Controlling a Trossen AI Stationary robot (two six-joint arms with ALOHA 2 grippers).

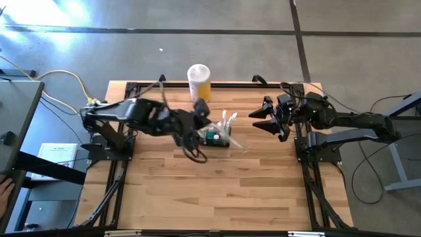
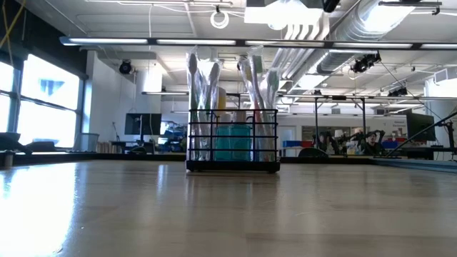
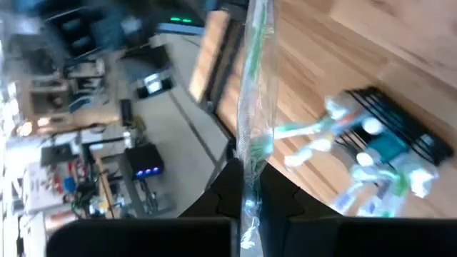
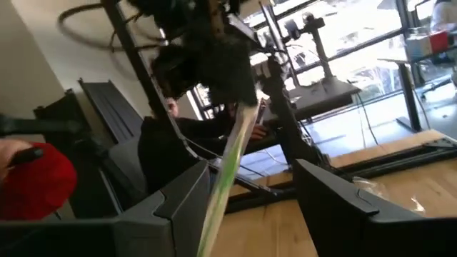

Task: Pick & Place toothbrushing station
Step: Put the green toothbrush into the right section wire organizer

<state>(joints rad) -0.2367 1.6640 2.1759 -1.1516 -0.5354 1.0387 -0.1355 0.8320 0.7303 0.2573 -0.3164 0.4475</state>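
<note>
Left gripper [image 3: 250,214] closed tight on a wrapped toothbrush [image 3: 255,107], a long clear packet with a green-and-white brush inside, pinched near its lower end between the two dark fingers and standing out past them. From above, that gripper [image 1: 200,112] sits over the back-centre of the table, just beside and slightly behind the toothbrushing station [image 1: 216,137], with its arm reaching in from the left edge. Station is a small black wire-mesh basket, upright on the wood; low view shows it [image 2: 232,146] standing square on the tabletop, holding a teal block in the middle and several clear-wrapped brushes [image 2: 203,86] upright at either side, their tops well above the rim. Left wrist view shows the same basket [image 3: 400,139] from overhead, brushes fanned out of it. Tall yellow-and-white canister [image 1: 198,80] stands at the table's back edge, just behind the left gripper and apart from the basket. Right gripper [image 1: 268,122] hovers over the right side of the table [image 1: 217,197], well apart from the basket, fingers spread and holding nothing. In the right wrist view the held toothbrush hangs from the other arm's gripper, seen between the right arm's own open fingers [image 4: 343,207]. Red object [image 4: 32,178] at that view's edge, unclear what.
</note>
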